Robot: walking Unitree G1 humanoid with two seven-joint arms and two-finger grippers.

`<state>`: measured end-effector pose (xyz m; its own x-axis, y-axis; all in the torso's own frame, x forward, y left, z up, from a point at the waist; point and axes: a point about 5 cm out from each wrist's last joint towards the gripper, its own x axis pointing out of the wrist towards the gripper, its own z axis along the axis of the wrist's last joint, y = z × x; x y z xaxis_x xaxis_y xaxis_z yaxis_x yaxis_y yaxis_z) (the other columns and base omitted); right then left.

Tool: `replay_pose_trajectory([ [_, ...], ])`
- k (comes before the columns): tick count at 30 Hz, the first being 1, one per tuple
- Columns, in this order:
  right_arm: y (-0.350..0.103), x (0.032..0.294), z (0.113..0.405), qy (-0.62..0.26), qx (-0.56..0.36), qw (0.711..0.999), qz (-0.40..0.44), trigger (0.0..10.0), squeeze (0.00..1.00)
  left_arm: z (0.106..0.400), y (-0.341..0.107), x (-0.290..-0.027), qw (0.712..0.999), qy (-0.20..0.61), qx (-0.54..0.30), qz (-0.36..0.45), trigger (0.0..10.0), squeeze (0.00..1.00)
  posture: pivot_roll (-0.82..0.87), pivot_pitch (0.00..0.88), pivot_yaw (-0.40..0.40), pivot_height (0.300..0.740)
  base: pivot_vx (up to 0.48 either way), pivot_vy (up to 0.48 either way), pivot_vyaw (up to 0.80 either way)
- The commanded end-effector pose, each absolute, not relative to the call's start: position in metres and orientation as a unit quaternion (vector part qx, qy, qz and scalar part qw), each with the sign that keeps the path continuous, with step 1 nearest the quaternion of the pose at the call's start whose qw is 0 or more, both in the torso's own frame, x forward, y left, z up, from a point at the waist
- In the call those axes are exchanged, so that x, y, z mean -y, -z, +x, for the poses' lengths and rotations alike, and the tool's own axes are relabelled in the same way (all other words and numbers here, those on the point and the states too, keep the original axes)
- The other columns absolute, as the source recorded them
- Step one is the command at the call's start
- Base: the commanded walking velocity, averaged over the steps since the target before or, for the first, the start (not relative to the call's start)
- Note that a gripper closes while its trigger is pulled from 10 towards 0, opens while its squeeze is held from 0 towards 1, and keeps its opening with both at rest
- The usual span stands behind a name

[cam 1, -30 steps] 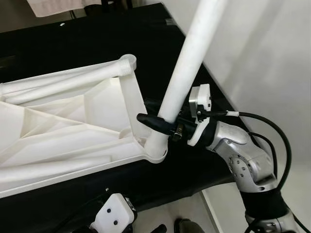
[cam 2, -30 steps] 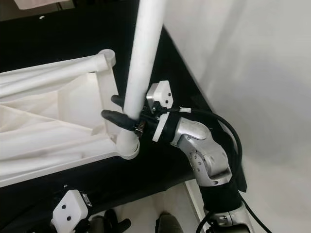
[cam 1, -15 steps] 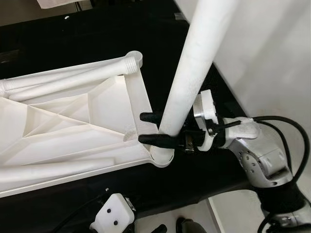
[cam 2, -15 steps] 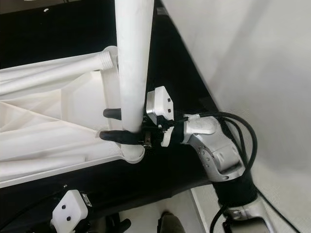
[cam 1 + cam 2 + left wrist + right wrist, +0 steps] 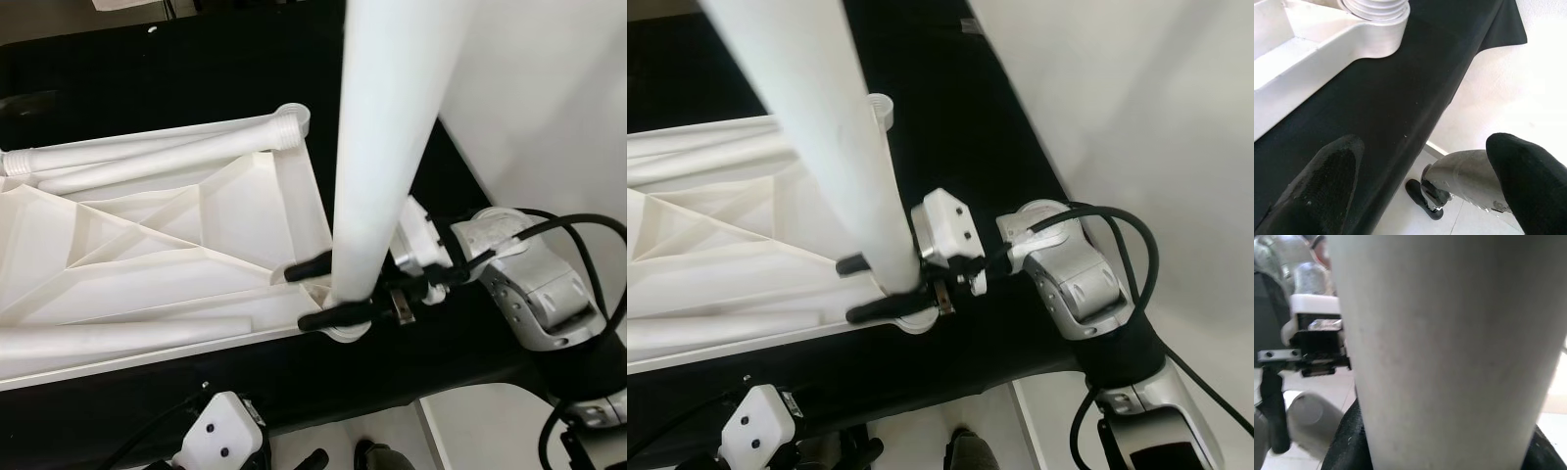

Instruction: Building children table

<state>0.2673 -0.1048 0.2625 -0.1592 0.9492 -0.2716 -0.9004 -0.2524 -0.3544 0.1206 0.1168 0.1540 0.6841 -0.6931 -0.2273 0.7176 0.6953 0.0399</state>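
An upturned white plastic table top (image 5: 147, 255) lies ribbed side up on a black-covered surface. My right gripper (image 5: 328, 294) is shut on a thick white table leg (image 5: 387, 127), one finger on each side, just above the near right corner socket (image 5: 343, 331), where the leg's foot stands. The right wrist view is close on that leg (image 5: 1449, 347). A second leg (image 5: 147, 157) lies along the far edge, its threaded end at the far corner socket (image 5: 292, 119). My left gripper (image 5: 1420, 196) is open below the front edge, its fingers (image 5: 1322, 181) holding nothing.
A third white leg (image 5: 118, 338) lies along the table top's near edge. The black cloth (image 5: 196, 59) reaches past the table top to the back and right. A white wall (image 5: 549, 98) stands close on the right. Pale floor (image 5: 451, 431) shows below the front edge.
The held leg has swung from leaning right to nearly upright, its top now toward the camera. My right wrist has turned with it, still clamped near the socket. The head view has also shifted.
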Motion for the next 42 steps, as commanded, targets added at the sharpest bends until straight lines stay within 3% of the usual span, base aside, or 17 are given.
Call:
replay_pose_trajectory([
  [1, -0.235, 0.111, 0.266, -0.780, -0.030, 0.586, -0.215, 10.0, 0.00, 0.118, -0.152, -0.116, 0.918, 0.380, -0.102, 0.054, 10.0, 0.00, -0.19, 0.335, -0.039, 0.740, 0.000, 0.000, 0.00],
  [3, -0.237, 0.111, 0.268, -0.788, -0.039, 0.572, -0.224, 10.0, 0.00, 0.119, -0.152, -0.113, 0.921, 0.376, -0.095, 0.045, 10.0, 0.00, -0.20, 0.332, -0.047, 0.740, 0.000, 0.000, 0.00],
  [7, -0.237, 0.109, 0.271, -0.782, -0.041, 0.581, -0.222, 10.0, 0.00, 0.119, -0.153, -0.112, 0.921, 0.375, -0.092, 0.043, 10.0, 0.00, -0.20, 0.333, -0.052, 0.740, 0.000, 0.000, 0.00],
  [10, -0.234, 0.103, 0.289, -0.729, -0.041, 0.661, -0.176, 10.0, 0.00, 0.119, -0.154, -0.109, 0.922, 0.375, -0.087, 0.039, 10.0, 0.00, -0.20, 0.339, -0.060, 0.740, 0.000, 0.000, 0.00],
  [12, -0.234, 0.103, 0.289, -0.729, -0.041, 0.661, -0.176, 10.0, 0.00, 0.119, -0.154, -0.109, 0.922, 0.375, -0.087, 0.039, 10.0, 0.00, -0.20, 0.339, -0.060, 0.740, 0.000, 0.000, 0.00],
  [13, -0.232, 0.103, 0.294, -0.706, -0.045, 0.689, -0.156, 10.0, 0.00, 0.119, -0.154, -0.108, 0.922, 0.374, -0.086, 0.038, 10.0, 0.00, -0.20, 0.340, -0.061, 0.740, 0.000, 0.000, 0.00],
  [14, -0.228, 0.103, 0.300, -0.663, -0.050, 0.737, -0.123, 10.0, 0.00, 0.119, -0.154, -0.108, 0.923, 0.373, -0.085, 0.037, 10.0, 0.00, -0.21, 0.342, -0.064, 0.740, 0.000, 0.000, 0.00],
  [15, -0.228, 0.103, 0.300, -0.663, -0.050, 0.737, -0.123, 10.0, 0.00, 0.119, -0.154, -0.108, 0.923, 0.373, -0.085, 0.037, 10.0, 0.00, -0.21, 0.342, -0.064, 0.740, 0.000, 0.000, 0.00],
  [17, -0.221, 0.104, 0.304, -0.600, -0.053, 0.794, -0.085, 10.0, 0.00, 0.120, -0.155, -0.108, 0.924, 0.372, -0.083, 0.035, 10.0, 0.00, -0.22, 0.342, -0.068, 0.740, 0.000, 0.000, 0.00],
  [19, -0.219, 0.104, 0.304, -0.581, -0.051, 0.809, -0.078, 10.0, 0.00, 0.120, -0.155, -0.108, 0.924, 0.372, -0.082, 0.035, 10.0, 0.00, -0.22, 0.342, -0.068, 0.740, 0.000, 0.000, 0.00],
  [22, -0.203, 0.111, 0.294, -0.464, -0.037, 0.885, -0.033, 10.0, 0.00, 0.120, -0.155, -0.110, 0.925, 0.370, -0.081, 0.039, 10.0, 0.00, -0.22, 0.344, -0.070, 0.740, 0.000, 0.000, 0.00],
  [23, -0.203, 0.111, 0.294, -0.464, -0.037, 0.885, -0.033, 10.0, 0.00, 0.120, -0.155, -0.110, 0.925, 0.370, -0.081, 0.039, 10.0, 0.00, -0.22, 0.344, -0.070, 0.740, 0.000, 0.000, 0.00],
  [25, -0.194, 0.126, 0.284, -0.320, -0.012, 0.945, -0.068, 10.0, 0.00, 0.121, -0.155, -0.112, 0.925, 0.367, -0.081, 0.043, 10.0, 0.00, -0.22, 0.342, -0.069, 0.740, 0.000, 0.000, 0.00],
  [26, -0.195, 0.130, 0.276, -0.282, 0.010, 0.955, -0.094, 10.0, 0.00, 0.121, -0.155, -0.113, 0.926, 0.367, -0.081, 0.044, 10.0, 0.00, -0.22, 0.340, -0.065, 0.740, 0.000, 0.000, 0.00],
  [31, -0.196, 0.122, 0.264, -0.276, 0.035, 0.954, -0.110, 10.0, 0.00, 0.124, -0.154, -0.116, 0.926, 0.365, -0.082, 0.050, 10.0, 0.00, -0.23, 0.331, -0.050, 0.740, 0.000, 0.000, 0.00],
  [42, -0.201, 0.107, 0.270, -0.336, 0.048, 0.935, -0.106, 10.0, 0.00, 0.130, -0.151, -0.118, 0.925, 0.367, -0.081, 0.064, 10.0, 0.00, -0.23, 0.306, -0.043, 0.740, 0.000, 0.000, 0.00],
])
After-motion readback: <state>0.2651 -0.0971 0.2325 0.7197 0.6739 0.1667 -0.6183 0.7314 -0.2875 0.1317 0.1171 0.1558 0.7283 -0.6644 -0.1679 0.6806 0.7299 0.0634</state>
